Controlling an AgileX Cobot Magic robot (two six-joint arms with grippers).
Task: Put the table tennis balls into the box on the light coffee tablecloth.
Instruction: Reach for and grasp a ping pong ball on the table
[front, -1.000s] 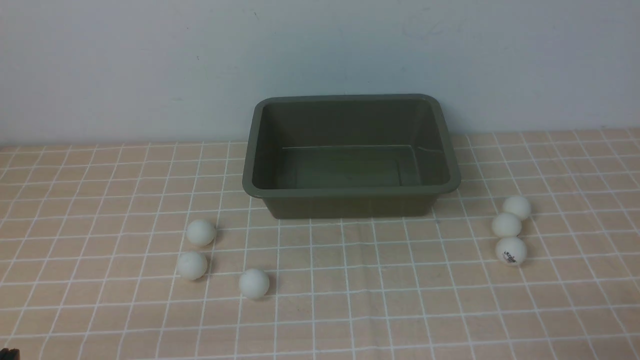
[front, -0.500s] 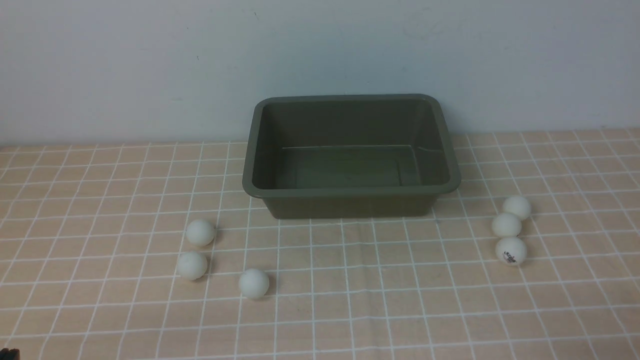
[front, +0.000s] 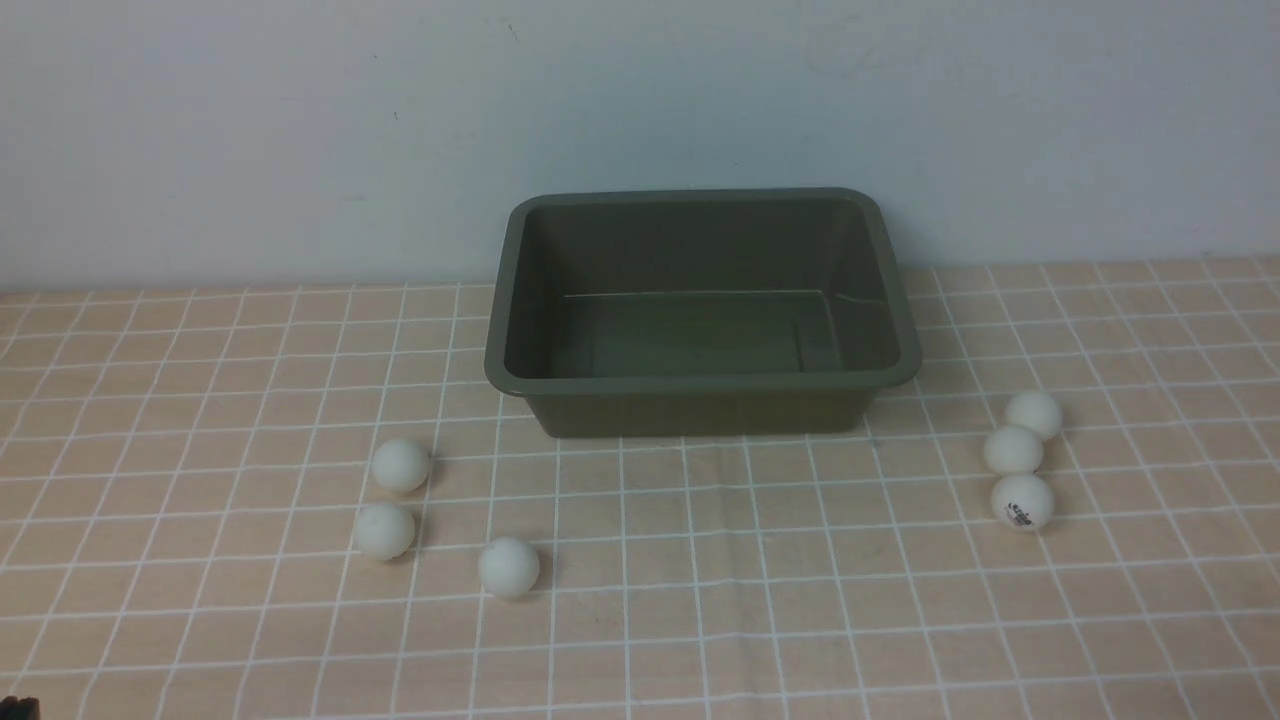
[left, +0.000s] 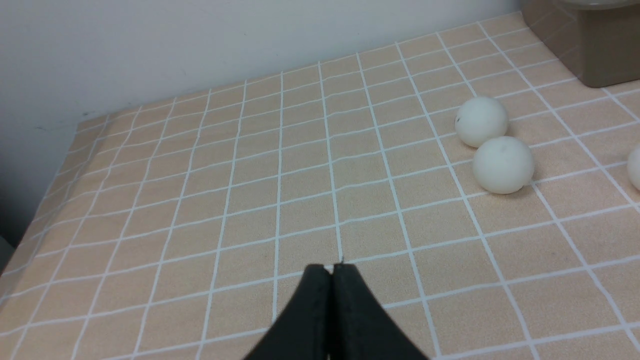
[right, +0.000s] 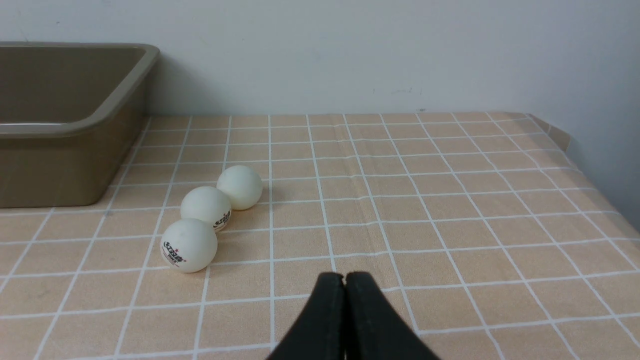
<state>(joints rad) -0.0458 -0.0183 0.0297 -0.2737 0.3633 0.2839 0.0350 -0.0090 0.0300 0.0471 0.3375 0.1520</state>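
The olive-green box (front: 700, 400) stands empty at the back middle of the light coffee tablecloth (front: 700, 600). Three white table tennis balls lie to its front left: one (front: 401, 465), one (front: 384, 531) and one (front: 508, 567). Three more lie to its right: one (front: 1034, 415), one (front: 1012, 450) and one with a dark mark (front: 1022, 501). Neither gripper shows in the front view. My left gripper (left: 331, 268) is shut and empty, short of two balls (left: 502, 164). My right gripper (right: 344, 276) is shut and empty, near the right-hand balls (right: 188, 245).
A plain pale wall rises just behind the box. The cloth's left edge (left: 30, 235) and its far right corner (right: 555, 132) mark the table's limits. A corner of the box (right: 75, 125) shows in the right wrist view.
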